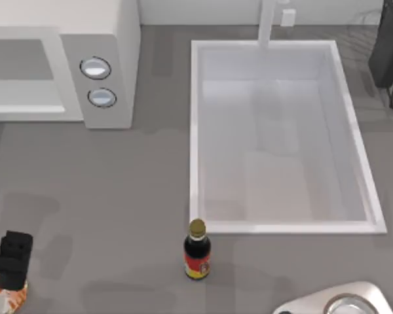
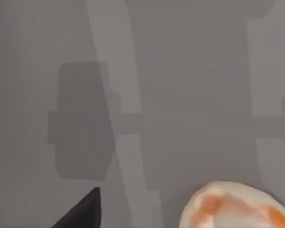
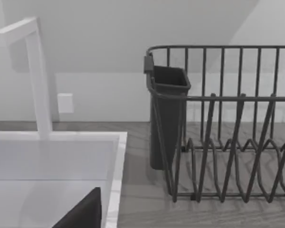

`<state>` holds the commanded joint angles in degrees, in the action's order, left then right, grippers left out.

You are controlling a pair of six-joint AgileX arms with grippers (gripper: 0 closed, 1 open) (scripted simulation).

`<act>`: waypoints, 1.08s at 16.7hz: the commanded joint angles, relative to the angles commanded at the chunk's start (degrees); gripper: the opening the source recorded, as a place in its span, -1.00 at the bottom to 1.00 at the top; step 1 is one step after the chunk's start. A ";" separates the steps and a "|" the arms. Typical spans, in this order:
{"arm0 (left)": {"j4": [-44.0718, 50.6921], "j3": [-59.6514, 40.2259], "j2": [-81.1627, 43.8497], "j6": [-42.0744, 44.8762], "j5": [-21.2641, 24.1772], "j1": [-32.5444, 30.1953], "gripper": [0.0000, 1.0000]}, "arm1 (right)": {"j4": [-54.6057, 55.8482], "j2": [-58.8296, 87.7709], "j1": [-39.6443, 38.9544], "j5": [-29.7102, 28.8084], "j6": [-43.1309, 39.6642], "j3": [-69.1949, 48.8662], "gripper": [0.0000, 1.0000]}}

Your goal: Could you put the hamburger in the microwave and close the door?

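The hamburger (image 1: 5, 298), a pale bun with orange patches, lies on the counter at the front left corner. My left gripper (image 1: 12, 267) hovers right above it, open, and one black fingertip (image 2: 83, 213) shows beside the hamburger (image 2: 237, 209) in the left wrist view, apart from it. The white microwave (image 1: 111, 39) stands at the back left with its grey cavity (image 1: 19, 62) exposed and two dials on its front panel. The door is out of view. My right arm (image 1: 344, 302) is parked at the front right, with one fingertip (image 3: 83, 214) showing in the right wrist view.
A white sink basin (image 1: 195, 137) with a faucet (image 1: 267, 23) takes up the middle and right of the counter. A dark soy bottle (image 1: 197, 252) stands in front of it. A dark wire dish rack (image 3: 228, 123) sits at the back right corner.
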<state>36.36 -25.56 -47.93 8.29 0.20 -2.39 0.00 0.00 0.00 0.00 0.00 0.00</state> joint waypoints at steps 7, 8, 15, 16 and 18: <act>17.92 -13.79 -23.50 4.44 -0.05 -1.26 1.00 | 0.00 0.00 0.00 0.00 0.00 0.00 1.00; 19.13 -14.89 -25.17 4.76 -0.09 -1.35 1.00 | 0.00 0.00 0.00 0.00 0.00 0.00 1.00; 20.05 -15.76 -26.82 5.05 -0.14 -1.20 1.00 | 0.00 0.00 0.00 0.00 0.00 0.00 1.00; 19.31 -15.29 -27.24 5.12 -0.15 -1.26 1.00 | 0.00 0.00 0.00 0.00 0.00 0.00 1.00; 16.08 -13.60 -29.01 5.25 -0.15 -1.34 1.00 | 0.00 0.00 0.00 0.00 0.00 0.00 1.00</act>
<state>52.45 -39.16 -76.93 13.54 0.05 -3.72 0.00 0.00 0.00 0.00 0.00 0.00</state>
